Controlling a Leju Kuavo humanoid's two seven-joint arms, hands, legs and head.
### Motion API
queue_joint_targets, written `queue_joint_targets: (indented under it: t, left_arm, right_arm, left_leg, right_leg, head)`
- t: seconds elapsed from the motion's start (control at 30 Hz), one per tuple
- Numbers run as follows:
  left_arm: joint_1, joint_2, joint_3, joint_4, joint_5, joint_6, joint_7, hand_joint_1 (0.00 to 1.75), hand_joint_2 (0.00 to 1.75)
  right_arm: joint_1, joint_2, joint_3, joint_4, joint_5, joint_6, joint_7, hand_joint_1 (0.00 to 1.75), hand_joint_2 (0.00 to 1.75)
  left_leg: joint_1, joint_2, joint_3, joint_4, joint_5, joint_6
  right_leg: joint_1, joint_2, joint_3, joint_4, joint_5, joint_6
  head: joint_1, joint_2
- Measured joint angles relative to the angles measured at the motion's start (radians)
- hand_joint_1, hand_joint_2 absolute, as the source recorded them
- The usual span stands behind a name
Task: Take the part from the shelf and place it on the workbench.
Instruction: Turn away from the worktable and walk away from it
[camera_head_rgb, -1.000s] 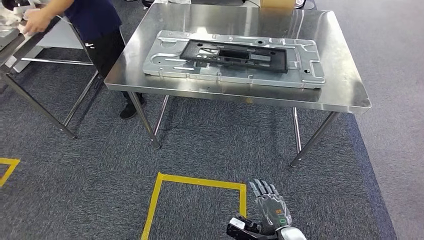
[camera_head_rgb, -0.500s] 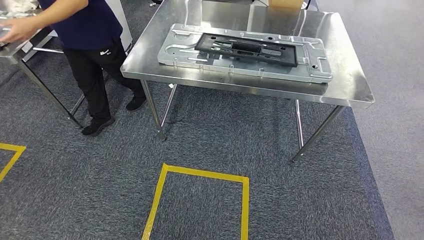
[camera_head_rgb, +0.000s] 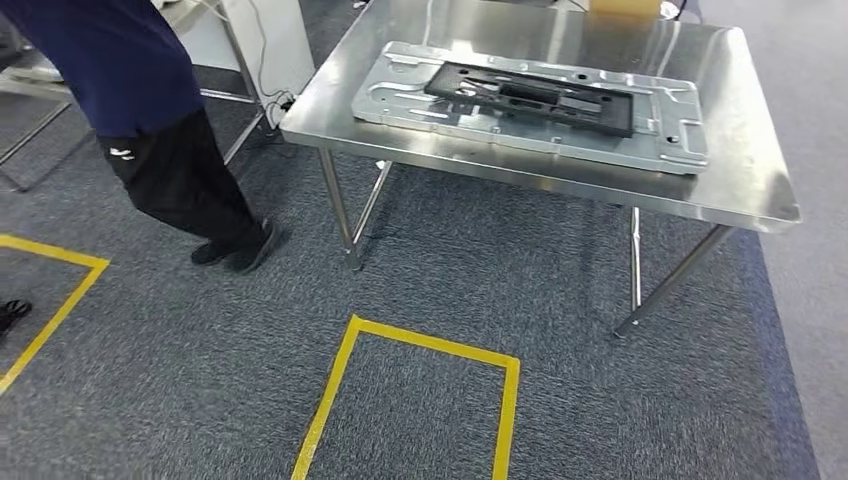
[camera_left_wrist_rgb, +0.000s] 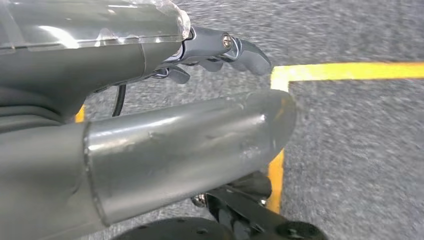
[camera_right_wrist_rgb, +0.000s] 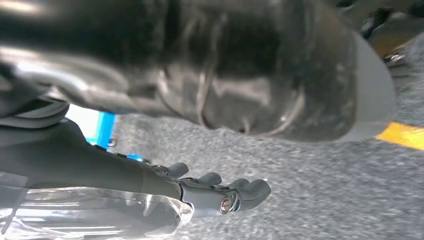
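A silver metal panel (camera_head_rgb: 400, 100) with a black frame (camera_head_rgb: 530, 95) on top lies flat on the steel workbench (camera_head_rgb: 620, 190), at the upper right of the head view. My left hand (camera_left_wrist_rgb: 220, 50) hangs over the grey carpet with its thumb and fingers apart and nothing in them. My right hand (camera_right_wrist_rgb: 220, 192) also hangs above the carpet, fingers stretched out and holding nothing. Both hands are low and well away from the workbench.
A person (camera_head_rgb: 130, 90) in a navy top and black trousers stands close at the left, between me and a white cabinet (camera_head_rgb: 260, 40). Yellow tape (camera_head_rgb: 420, 345) marks a square on the carpet before the bench, with more tape (camera_head_rgb: 60, 300) at the left.
The camera has turned, so the workbench now sits further right. My right hand, seen at the bottom edge a second ago, has left the head view. The person has walked nearer.
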Motion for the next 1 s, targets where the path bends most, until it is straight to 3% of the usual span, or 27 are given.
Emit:
queue_joint_targets:
  t: [0.03,0.1,0.17,0.23,0.3,0.37,0.43,0.47,0.5,0.57,0.6,0.67,0.7,0.77,0.8,0.83,0.9,0.97,1.0]
  left_arm:
    - [0.002,0.000,0.000,0.003,0.002,-0.001,0.000,0.00,0.00]
    - [0.001,0.000,0.000,0.009,0.005,-0.002,0.000,0.00,0.00]
    - [-0.001,0.000,0.000,0.012,0.006,-0.002,0.000,0.00,0.00]
    - [0.001,0.000,0.000,0.013,0.006,-0.002,0.000,0.00,0.00]
    - [0.004,-0.001,0.000,0.014,0.006,-0.002,0.000,0.00,0.00]
    - [0.002,-0.002,0.000,0.016,0.006,-0.002,0.000,0.00,0.00]
    - [0.000,-0.002,0.000,0.017,0.007,-0.002,0.000,0.00,0.00]
    - [0.001,-0.002,0.000,0.018,0.007,-0.002,0.000,0.00,0.00]
    - [0.002,-0.002,0.000,0.018,0.007,-0.002,0.000,0.00,0.00]
    - [0.003,-0.002,0.000,0.019,0.010,0.003,-0.007,0.00,0.00]
    - [0.002,-0.002,0.000,0.019,0.012,0.007,-0.015,0.00,0.00]
    - [-0.001,-0.001,0.000,0.019,0.016,0.014,-0.034,0.00,0.00]
    - [-0.001,0.001,0.000,0.019,0.019,0.016,-0.040,0.00,0.00]
    - [0.001,0.008,0.000,0.019,0.023,0.016,-0.045,0.00,0.00]
    - [0.003,0.012,0.000,0.019,0.025,0.016,-0.046,0.00,0.00]
    - [0.003,0.014,0.000,0.019,0.026,0.016,-0.046,0.00,0.00]
    - [0.000,0.016,0.000,0.019,0.029,0.017,-0.048,0.00,0.00]
    - [-0.001,0.018,0.000,0.019,0.032,0.017,-0.051,0.00,0.00]
    - [0.000,0.019,0.000,0.019,0.034,0.018,-0.053,0.00,0.00]
  right_arm:
    - [-0.004,0.000,-0.008,0.004,0.005,0.003,-0.011,0.00,0.00]
    - [-0.010,0.000,-0.021,0.013,0.010,0.006,-0.025,0.00,0.00]
    - [-0.016,0.000,-0.030,0.019,0.011,0.006,-0.030,0.00,0.00]
    - [-0.022,0.000,-0.036,0.022,0.011,0.006,-0.031,0.00,0.00]
    - [-0.026,0.000,-0.039,0.024,0.012,0.006,-0.031,0.00,0.00]
    - [-0.026,-0.001,-0.043,0.026,0.012,0.006,-0.031,0.00,0.00]
    - [-0.026,-0.002,-0.047,0.028,0.012,0.006,-0.031,0.00,0.00]
    - [-0.026,-0.002,-0.048,0.029,0.012,0.006,-0.031,0.00,0.00]
    - [-0.026,-0.002,-0.049,0.030,0.014,0.006,-0.033,0.00,0.00]
    - [-0.025,-0.003,-0.050,0.031,0.024,0.010,-0.043,0.00,0.00]
    - [-0.025,-0.004,-0.051,0.032,0.030,0.015,-0.051,0.00,0.00]
    - [-0.025,-0.007,-0.054,0.037,0.041,0.026,-0.063,0.00,0.00]
    - [-0.027,-0.009,-0.055,0.040,0.046,0.032,-0.065,0.00,0.00]
    - [-0.031,-0.009,-0.057,0.049,0.056,0.041,-0.058,0.00,0.00]
    - [-0.033,-0.010,-0.058,0.054,0.060,0.044,-0.051,0.00,0.00]
    - [-0.033,-0.010,-0.059,0.059,0.064,0.046,-0.044,0.00,0.00]
    - [-0.032,-0.011,-0.063,0.067,0.071,0.049,-0.032,0.00,0.00]
    - [-0.033,-0.011,-0.065,0.074,0.080,0.050,-0.025,0.00,0.00]
    - [-0.034,-0.012,-0.065,0.076,0.085,0.050,-0.026,0.00,0.00]
  left_leg:
    - [0.002,0.007,0.023,-0.046,0.032,-0.002]
    - [0.001,0.045,0.093,-0.189,0.096,0.001]
    - [-0.004,0.068,0.125,-0.266,0.119,0.011]
    - [-0.007,0.053,0.120,-0.270,0.122,0.023]
    - [-0.004,0.036,0.119,-0.275,0.131,0.037]
    - [-0.001,0.020,0.115,-0.279,0.140,0.050]
    - [-0.003,0.001,0.107,-0.277,0.145,0.057]
    - [-0.004,-0.010,0.104,-0.276,0.147,0.058]
    - [-0.005,-0.022,0.103,-0.275,0.148,0.058]
    - [-0.005,-0.049,0.102,-0.271,0.148,0.056]
    - [-0.005,-0.061,0.100,-0.268,0.149,0.054]
    - [-0.004,-0.084,0.091,-0.262,0.150,0.044]
    - [-0.002,-0.094,0.086,-0.261,0.152,0.036]
    - [0.001,-0.112,0.078,-0.262,0.157,0.021]
    - [0.000,-0.101,0.073,-0.254,0.150,0.015]
    - [-0.002,-0.080,0.060,-0.229,0.132,0.010]
    - [-0.002,-0.025,0.010,-0.120,0.067,0.000]
    - [0.001,-0.004,-0.039,-0.007,0.019,-0.009]
    - [0.002,0.000,-0.043,0.007,0.020,-0.012]
  right_leg:
    - [0.000,-0.010,0.000,0.003,-0.001,0.002]
    - [0.002,-0.027,0.000,0.009,-0.006,0.010]
    - [0.007,-0.043,0.000,0.015,-0.009,0.021]
    - [0.008,-0.058,0.002,0.015,-0.008,0.032]
    - [0.004,-0.034,-0.001,0.031,-0.026,0.044]
    - [0.000,0.016,-0.036,0.116,-0.087,0.052]
    - [0.000,0.037,-0.095,0.246,-0.152,0.053]
    - [0.000,0.039,-0.113,0.289,-0.162,0.053]
    - [0.000,0.041,-0.113,0.292,-0.150,0.052]
    - [0.000,0.056,-0.062,0.192,-0.081,0.045]
    - [-0.001,0.082,-0.029,0.123,-0.051,0.039]
    - [0.000,0.126,0.008,0.033,-0.024,0.030]
    - [0.002,0.134,0.010,0.022,-0.026,0.027]
    - [0.001,0.110,0.012,0.012,-0.021,0.019]
    - [-0.002,0.097,0.015,0.006,-0.018,0.013]
    - [-0.005,0.082,0.017,-0.001,-0.014,0.007]
    - [-0.004,0.050,0.018,-0.006,-0.012,-0.001]
    - [-0.001,0.018,0.015,-0.003,-0.013,-0.003]
    - [0.000,0.004,0.014,-0.001,-0.015,-0.003]
  head:
    - [0.000,0.000]
    - [0.000,0.000]
    - [0.001,0.000]
    - [0.001,0.000]
    - [0.001,0.000]
    - [0.001,0.000]
    - [0.001,0.000]
    - [0.001,0.000]
    - [0.001,0.000]
    - [0.001,0.000]
    - [0.001,0.000]
    - [0.001,0.000]
    - [0.001,0.000]
    - [0.001,0.000]
    - [0.000,0.000]
    - [0.000,0.000]
    - [-0.002,0.000]
    - [-0.002,0.000]
    - [-0.002,0.000]
